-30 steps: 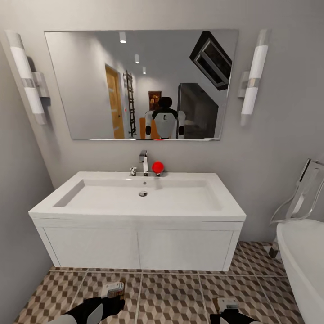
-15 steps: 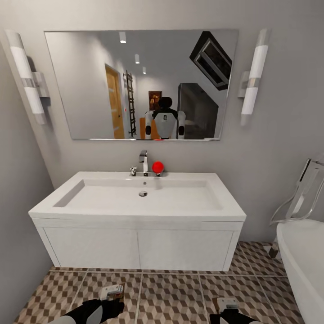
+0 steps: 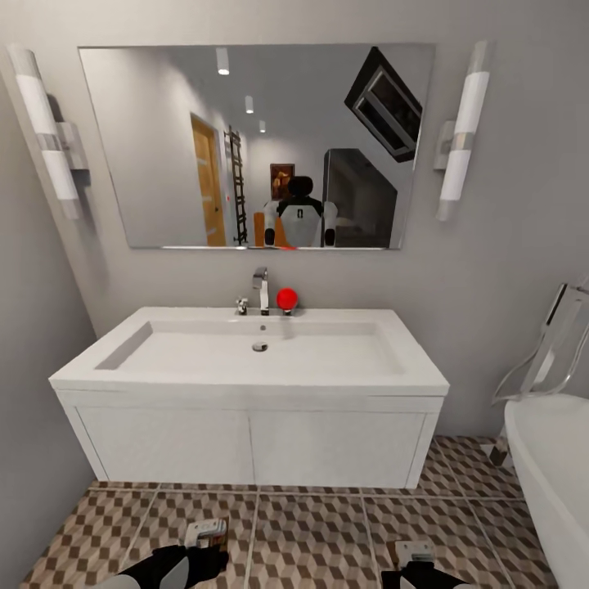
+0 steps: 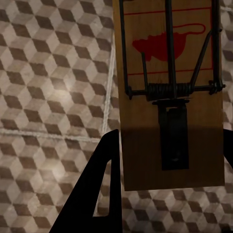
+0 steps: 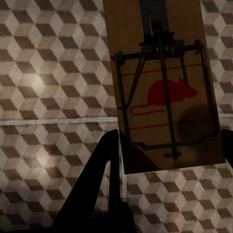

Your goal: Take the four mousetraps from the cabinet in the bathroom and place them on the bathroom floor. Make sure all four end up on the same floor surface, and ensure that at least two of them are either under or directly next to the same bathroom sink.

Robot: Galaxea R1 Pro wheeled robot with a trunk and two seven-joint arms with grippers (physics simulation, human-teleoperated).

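The bathroom sink point(image 3: 254, 360) is seen straight ahead in the head view, a white basin on a white drawer unit, with a chrome faucet point(image 3: 261, 290) and a red ball point(image 3: 286, 299) at the basin's 12 o'clock edge. A mirror point(image 3: 254, 147) is mounted on the wall above, flanked by two tube lamps. A white bathtub point(image 3: 552, 466) rim is noted at 4 o'clock from the sink.

The bathroom floor point(image 3: 327, 532), tiled in a brown, beige and white cube pattern, runs up to the foot of the drawer unit.

At 7 o'clock of the head view the left gripper point(image 3: 206, 533) is seen above the tiles, its jaws clamped on a mousetrap point(image 4: 170, 97); in the left wrist view the tan board with red mouse print and wire spring is held between the dark fingers point(image 4: 99, 179), clear of the floor.

At 5 o'clock the right gripper point(image 3: 414, 553) is seen likewise, jaws closed around a second mousetrap point(image 5: 162, 87), held above the tiles between its fingers point(image 5: 102, 184).
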